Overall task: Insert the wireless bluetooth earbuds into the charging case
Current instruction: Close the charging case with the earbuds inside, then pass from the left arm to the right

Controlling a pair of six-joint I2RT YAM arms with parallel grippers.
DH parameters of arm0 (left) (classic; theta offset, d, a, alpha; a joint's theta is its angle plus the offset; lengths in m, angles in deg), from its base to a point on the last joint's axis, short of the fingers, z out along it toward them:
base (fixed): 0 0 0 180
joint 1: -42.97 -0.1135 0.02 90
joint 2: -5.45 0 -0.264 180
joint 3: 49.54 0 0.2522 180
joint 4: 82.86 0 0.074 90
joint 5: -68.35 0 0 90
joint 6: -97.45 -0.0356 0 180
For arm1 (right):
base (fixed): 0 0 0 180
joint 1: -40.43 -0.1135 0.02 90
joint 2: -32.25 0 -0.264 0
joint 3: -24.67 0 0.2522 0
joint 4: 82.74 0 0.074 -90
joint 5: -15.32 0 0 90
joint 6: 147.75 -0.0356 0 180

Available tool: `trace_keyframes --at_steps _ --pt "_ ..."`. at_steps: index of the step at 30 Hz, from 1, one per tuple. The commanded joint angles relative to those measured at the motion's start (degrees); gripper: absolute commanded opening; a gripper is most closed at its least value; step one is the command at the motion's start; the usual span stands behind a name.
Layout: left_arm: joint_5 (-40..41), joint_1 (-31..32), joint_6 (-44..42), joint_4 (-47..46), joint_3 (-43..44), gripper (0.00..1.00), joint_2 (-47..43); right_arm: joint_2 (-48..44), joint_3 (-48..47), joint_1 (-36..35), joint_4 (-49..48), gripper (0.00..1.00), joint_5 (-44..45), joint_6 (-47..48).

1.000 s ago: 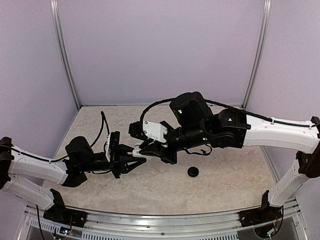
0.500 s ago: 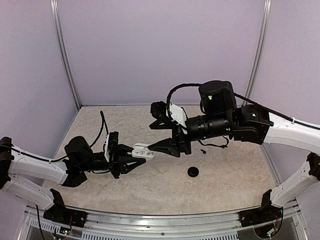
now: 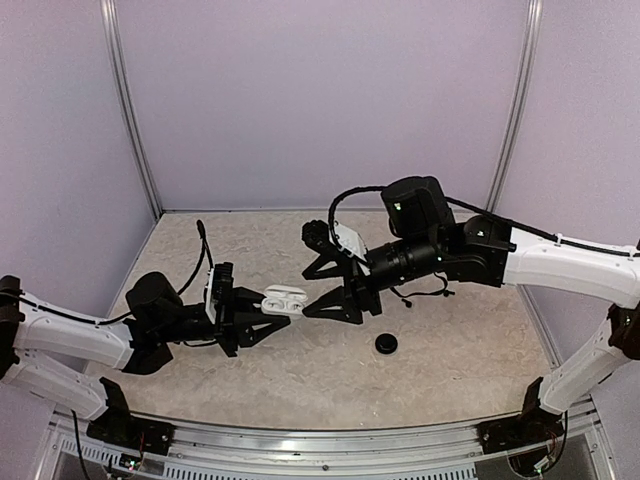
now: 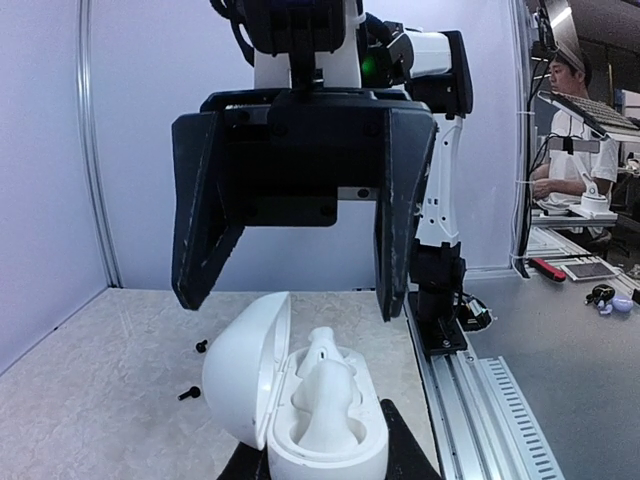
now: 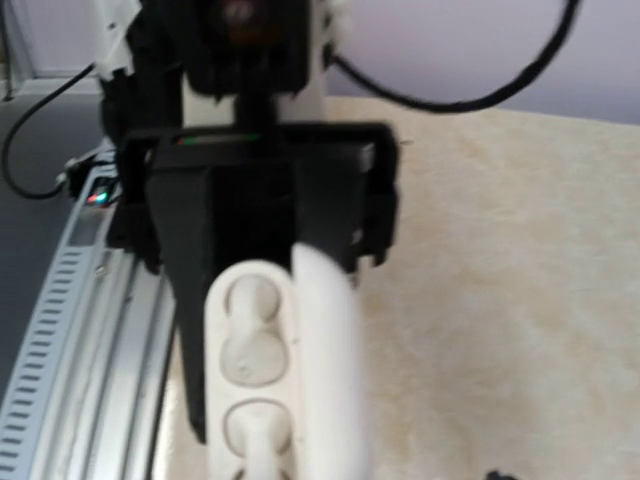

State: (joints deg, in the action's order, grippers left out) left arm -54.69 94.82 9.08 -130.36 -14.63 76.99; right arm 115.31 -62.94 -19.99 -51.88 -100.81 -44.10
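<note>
The charging case (image 3: 283,298) is a glossy white oval held above the table, with my left gripper (image 3: 262,310) shut on its lower body. In the left wrist view the case (image 4: 330,440) stands open, its lid (image 4: 245,370) swung left. Both white earbuds (image 4: 326,385) sit in its sockets. My right gripper (image 3: 308,296) hangs open just right of the case, touching nothing, and faces the left wrist camera with its dark fingers (image 4: 205,230) spread wide above the case. The right wrist view shows the case (image 5: 250,370) and the earbuds (image 5: 250,340) from above; its own fingers are out of frame.
A black round disc (image 3: 386,343) lies on the table below the right arm. Two small black screws (image 4: 201,346) lie on the table beyond the case. A metal rail (image 4: 480,400) runs along the near edge. Purple walls enclose the table.
The right gripper was shut at the case one second ago; it has opened and drawn back to the right. The left gripper still holds the case in the same place.
</note>
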Motion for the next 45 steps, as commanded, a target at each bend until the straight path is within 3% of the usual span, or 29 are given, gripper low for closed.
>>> trace_keyframes --at_steps 1,11,23,32,45 --pt "-0.5 0.3 -0.4 -1.8 1.6 0.0 -1.4 1.8 -1.1 0.1 0.4 0.68 -6.1 -0.3" --pt "0.7 0.0 0.9 -2.1 1.4 0.0 -1.3 0.3 -1.4 -0.8 1.2 0.5 -13.0 2.2" --pt "0.2 -0.4 1.6 -2.1 2.0 0.0 -0.6 3.8 -3.6 -1.8 4.3 0.27 -9.2 2.8" --pt "-0.9 -0.3 1.6 -3.3 1.6 0.0 -0.3 3.8 -2.9 -2.1 2.4 0.34 -2.8 1.2" --pt "-0.1 -0.2 1.6 -3.1 1.9 0.0 -0.1 6.0 -3.9 -2.1 2.2 0.29 -2.6 0.9"
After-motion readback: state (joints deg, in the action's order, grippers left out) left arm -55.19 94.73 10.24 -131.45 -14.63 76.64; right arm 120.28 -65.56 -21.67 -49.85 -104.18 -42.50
